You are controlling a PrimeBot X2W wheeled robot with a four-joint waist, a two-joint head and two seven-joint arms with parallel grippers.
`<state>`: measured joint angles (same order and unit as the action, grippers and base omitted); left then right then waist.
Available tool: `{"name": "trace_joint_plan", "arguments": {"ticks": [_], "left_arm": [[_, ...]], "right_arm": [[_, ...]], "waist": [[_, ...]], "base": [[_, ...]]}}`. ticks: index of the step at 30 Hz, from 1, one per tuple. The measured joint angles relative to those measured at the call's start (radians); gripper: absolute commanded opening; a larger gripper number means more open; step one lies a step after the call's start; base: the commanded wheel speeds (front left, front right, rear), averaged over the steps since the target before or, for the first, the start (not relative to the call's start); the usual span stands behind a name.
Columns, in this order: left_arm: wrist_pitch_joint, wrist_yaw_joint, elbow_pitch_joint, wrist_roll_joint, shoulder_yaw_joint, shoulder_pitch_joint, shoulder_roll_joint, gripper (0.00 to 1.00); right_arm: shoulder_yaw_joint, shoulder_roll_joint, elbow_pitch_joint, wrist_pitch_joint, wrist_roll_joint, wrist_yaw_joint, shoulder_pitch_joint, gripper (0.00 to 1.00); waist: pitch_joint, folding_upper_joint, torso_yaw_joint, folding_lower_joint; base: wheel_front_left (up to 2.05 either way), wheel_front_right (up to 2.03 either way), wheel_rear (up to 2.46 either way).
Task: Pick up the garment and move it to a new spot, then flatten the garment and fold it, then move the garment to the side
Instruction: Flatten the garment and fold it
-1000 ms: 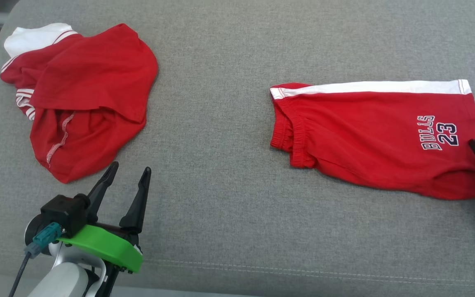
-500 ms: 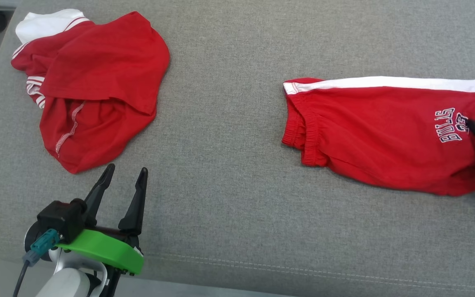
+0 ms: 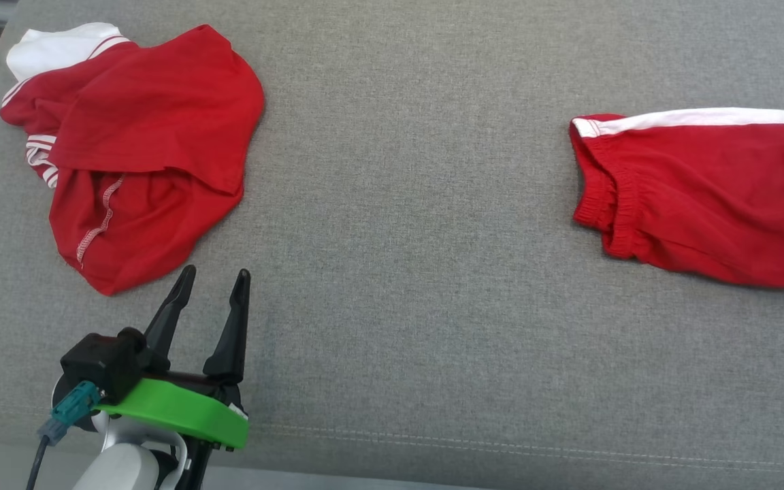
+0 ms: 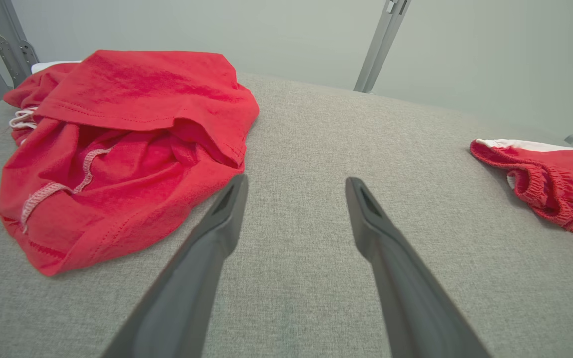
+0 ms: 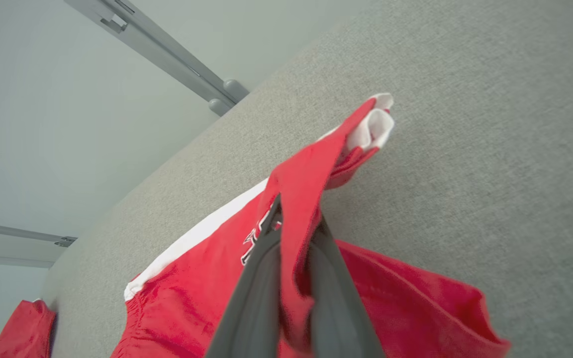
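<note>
The red shorts (image 3: 705, 197) lie partly folded at the right edge of the frame on the grey cushion (image 3: 419, 286). The right gripper (image 5: 296, 219) has its jaws pinched shut on one corner, so I think the folding is still going on and the move to the side comes after. The left gripper (image 3: 216, 272) sits at the lower left, jaws wide open and holding nothing.

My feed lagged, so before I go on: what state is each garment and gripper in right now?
red shorts: partly folded, lying on the grey cushion, one edge pinched up.
crumpled red garment: bunched in a heap, nothing gripping it.
left gripper: open, holding nothing, close to the crumpled red garment.
right gripper: shut on the red shorts.
</note>
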<state>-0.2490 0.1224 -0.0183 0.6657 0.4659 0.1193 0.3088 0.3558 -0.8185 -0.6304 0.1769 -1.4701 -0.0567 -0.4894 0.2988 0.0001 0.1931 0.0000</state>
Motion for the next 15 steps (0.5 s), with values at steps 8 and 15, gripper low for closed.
{"name": "trace_joint_plan", "arguments": {"ticks": [8,15], "left_arm": [[0.0,0.001,-0.018,0.0,-0.001,-0.008,-0.021,1.0],[0.0,-0.017,-0.016,-0.012,0.041,0.012,-0.027,1.0]], "right_arm": [[0.1,0.042,0.201,0.01,0.119,-0.015,-0.124,0.0],[0.225,0.104,0.304,0.069,0.209,0.029,-0.143,0.0]], "waist": [[0.009,0.0,-0.019,0.0],[0.034,-0.0001,0.0,0.0]], "base": [[0.0,0.0,0.0],[0.0,0.0,0.0]]}}
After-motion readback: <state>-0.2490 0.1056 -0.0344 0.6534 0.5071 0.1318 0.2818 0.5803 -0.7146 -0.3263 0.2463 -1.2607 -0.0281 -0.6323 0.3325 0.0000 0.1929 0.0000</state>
